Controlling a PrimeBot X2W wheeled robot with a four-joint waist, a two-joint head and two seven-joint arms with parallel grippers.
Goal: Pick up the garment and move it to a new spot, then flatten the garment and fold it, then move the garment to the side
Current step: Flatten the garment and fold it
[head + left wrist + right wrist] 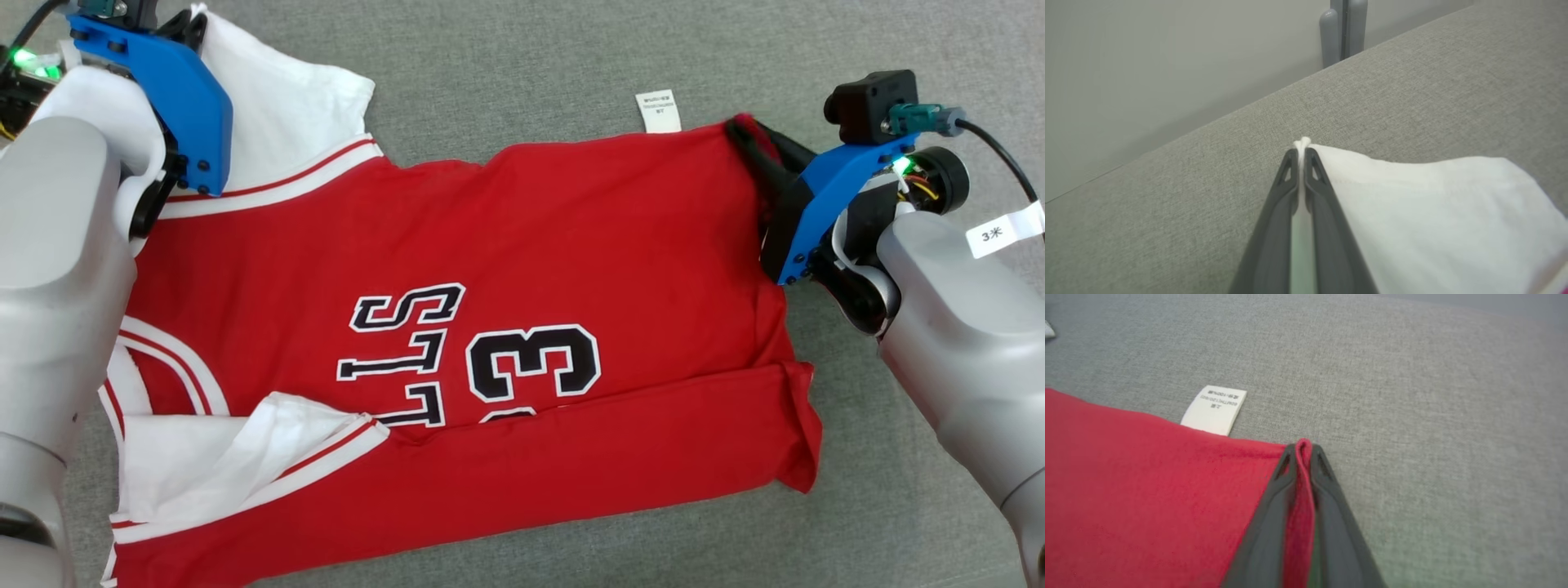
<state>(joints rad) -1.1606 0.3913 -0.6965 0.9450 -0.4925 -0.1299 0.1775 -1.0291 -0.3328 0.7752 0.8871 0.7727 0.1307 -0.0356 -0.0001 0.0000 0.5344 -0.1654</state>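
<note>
A red garment (522, 269) with white sleeves, white trim and black lettering lies spread on the grey fabric surface, its near strip folded over. My left gripper (1301, 152) is shut on the edge of the far white sleeve (1433, 212), at the head view's top left (189, 26). My right gripper (1303, 448) is shut on the garment's far red corner (1167, 490), seen at the head view's right (744, 135). Cloth shows pinched between both pairs of fingers.
A white care label (658, 110) sticks out from the garment's far edge, also in the right wrist view (1214, 409). The grey surface (522, 57) ends at an edge before a pale wall (1167, 61), where a grey post (1343, 28) stands.
</note>
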